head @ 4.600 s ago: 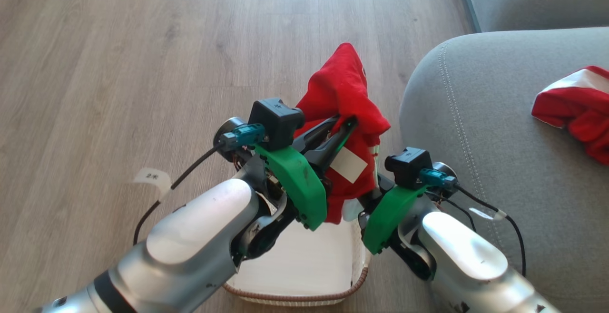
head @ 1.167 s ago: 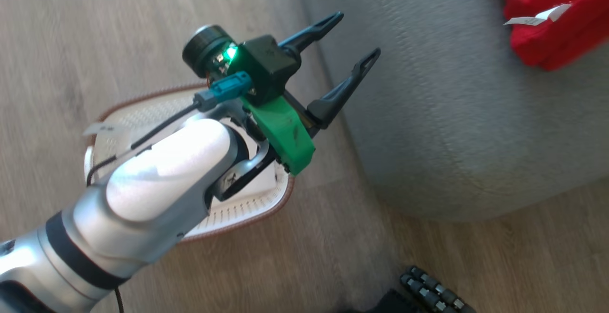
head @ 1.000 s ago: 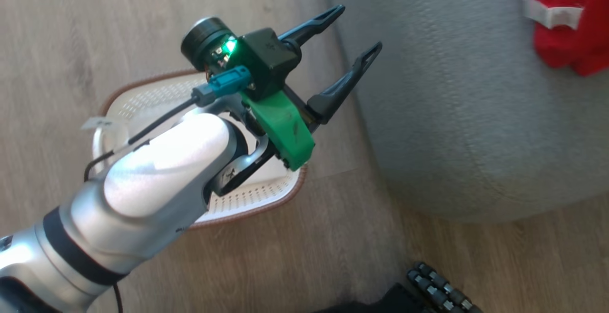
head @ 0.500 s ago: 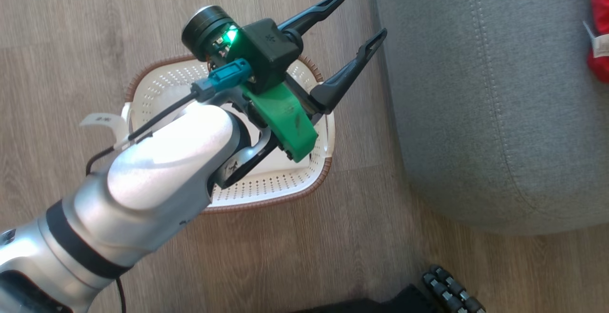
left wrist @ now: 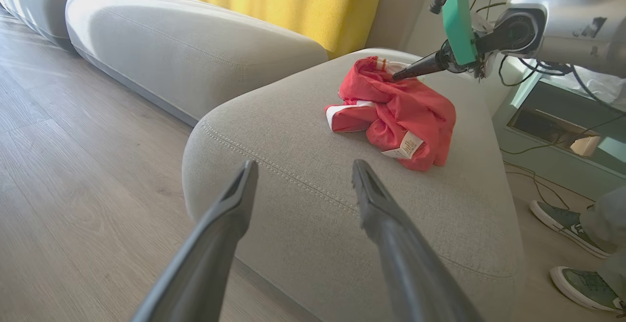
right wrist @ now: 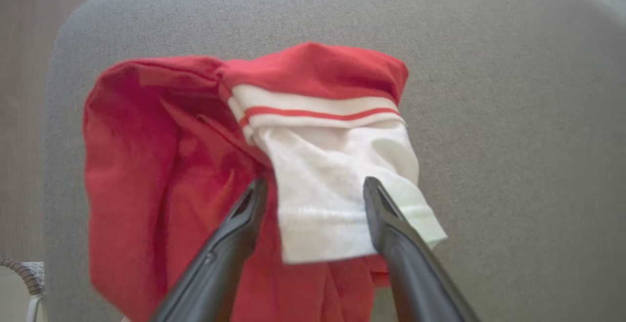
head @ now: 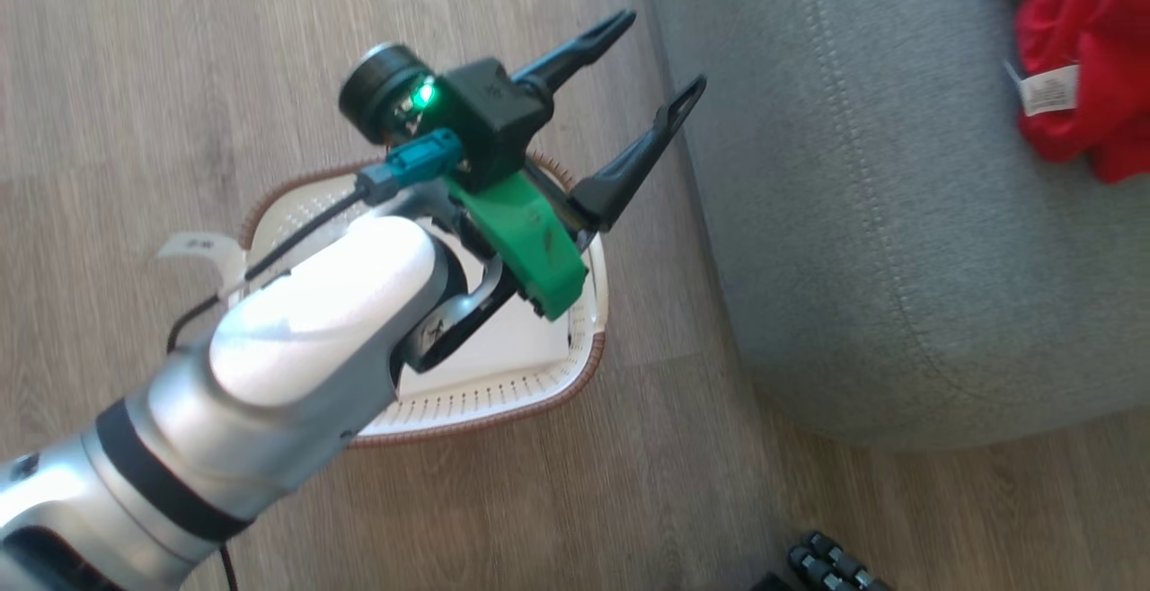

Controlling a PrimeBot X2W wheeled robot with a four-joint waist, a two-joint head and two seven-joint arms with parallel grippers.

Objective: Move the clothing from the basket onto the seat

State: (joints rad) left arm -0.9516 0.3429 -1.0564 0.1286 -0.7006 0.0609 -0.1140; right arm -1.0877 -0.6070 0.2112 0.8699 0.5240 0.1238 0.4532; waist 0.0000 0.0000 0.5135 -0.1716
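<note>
Noted clothing [head: 1087,79] gone from basket [head: 503,393], now heaped on seat [head: 853,241]. Found right gripper [right wrist: 314,181] released above heap, left gripper [head: 660,50] spread and empty over basket. Judged essentially complete; basket floor partly hidden.

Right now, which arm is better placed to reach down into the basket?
Left. The left gripper hangs open just over the basket, while the right gripper stands open over the clothing on the seat, farther from it. What shows of the basket's inside looks empty, though.
</note>
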